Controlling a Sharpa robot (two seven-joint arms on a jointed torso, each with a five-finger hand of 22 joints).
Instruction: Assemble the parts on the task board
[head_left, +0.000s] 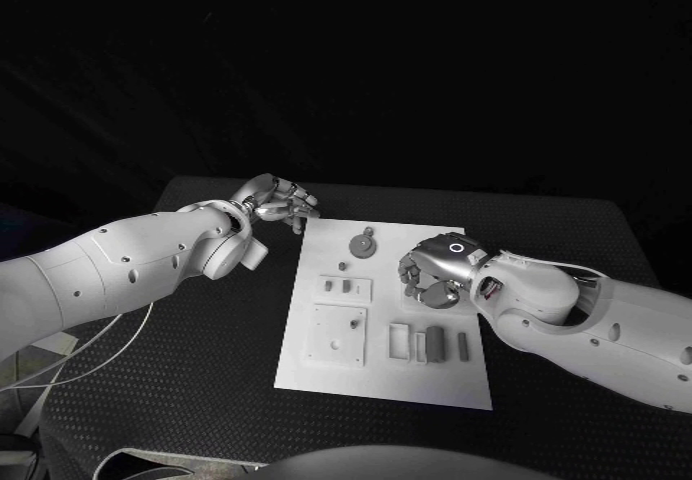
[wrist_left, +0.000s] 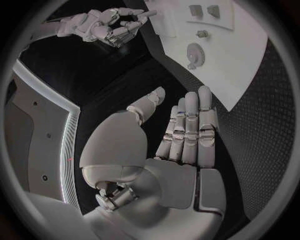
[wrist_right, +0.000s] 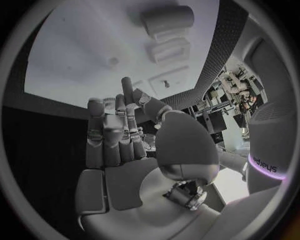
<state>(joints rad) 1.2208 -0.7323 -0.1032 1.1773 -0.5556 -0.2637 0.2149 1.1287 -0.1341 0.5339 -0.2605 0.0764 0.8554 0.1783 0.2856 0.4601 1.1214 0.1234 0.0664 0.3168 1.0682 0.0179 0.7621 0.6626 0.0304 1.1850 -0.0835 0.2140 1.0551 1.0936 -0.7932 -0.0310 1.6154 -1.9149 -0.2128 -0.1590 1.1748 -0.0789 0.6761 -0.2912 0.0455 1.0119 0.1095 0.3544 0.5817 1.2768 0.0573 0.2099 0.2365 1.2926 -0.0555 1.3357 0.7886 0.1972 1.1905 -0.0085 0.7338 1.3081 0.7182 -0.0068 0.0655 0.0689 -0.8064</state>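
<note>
The white task board (head_left: 320, 372) lies in the middle of the black table. On it are a round piece with a tab (head_left: 364, 242), two small pieces (head_left: 343, 287), a square plate (head_left: 339, 335) and several blocks (head_left: 426, 343). My left hand (head_left: 274, 205) hovers over the table just off the board's far left corner, fingers straight and thumb apart (wrist_left: 181, 135), holding nothing. My right hand (head_left: 440, 265) hangs over the board's far right part with fingertips pointing down. In the left wrist view its thumb and a finger (wrist_left: 112, 25) meet at the tips; whether they pinch a part is hidden.
Black table surface (head_left: 188, 340) surrounds the board on all sides, widest on the left. A pale cable (head_left: 87, 350) trails off the table's left edge under my left arm. The room beyond the table's far edge is dark.
</note>
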